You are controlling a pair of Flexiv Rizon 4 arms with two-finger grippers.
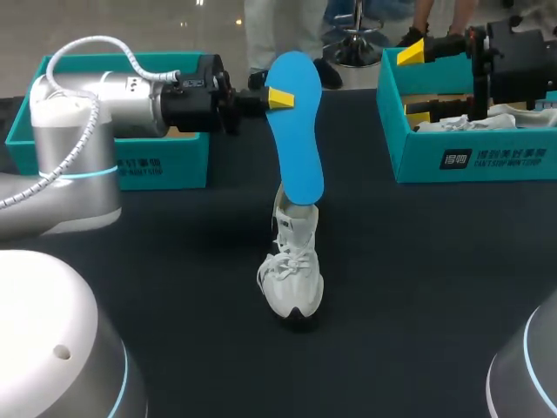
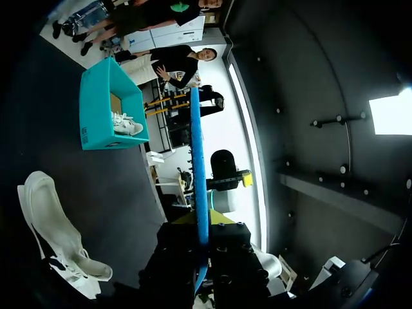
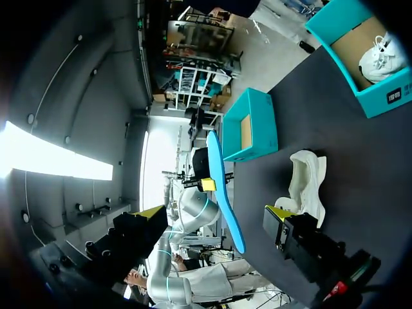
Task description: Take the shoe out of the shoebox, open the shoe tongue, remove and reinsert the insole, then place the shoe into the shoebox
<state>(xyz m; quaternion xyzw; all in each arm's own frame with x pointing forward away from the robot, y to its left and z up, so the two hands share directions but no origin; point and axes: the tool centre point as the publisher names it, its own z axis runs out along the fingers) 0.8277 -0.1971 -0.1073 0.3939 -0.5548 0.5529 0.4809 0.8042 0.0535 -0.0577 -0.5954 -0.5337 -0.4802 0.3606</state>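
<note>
The white shoe (image 1: 291,261) stands on the dark table, toe toward me. A blue insole (image 1: 296,131) rises upright above it, its lower end at the shoe's opening. My left gripper (image 1: 278,97) is shut on the insole's upper part. The left wrist view shows the insole (image 2: 196,161) edge-on between its own gripper (image 2: 202,225), with the shoe (image 2: 51,232) beside it. My right gripper (image 1: 414,85) hangs open over the right shoebox (image 1: 452,161), holding nothing. In its wrist view the right gripper (image 3: 214,212) is open, with the insole (image 3: 222,187) and shoe (image 3: 306,183) ahead.
A second teal box (image 1: 165,165) sits at the back left behind my left arm. The right shoebox (image 3: 393,96) holds another white shoe (image 3: 380,58). Dark table surface lies around the shoe.
</note>
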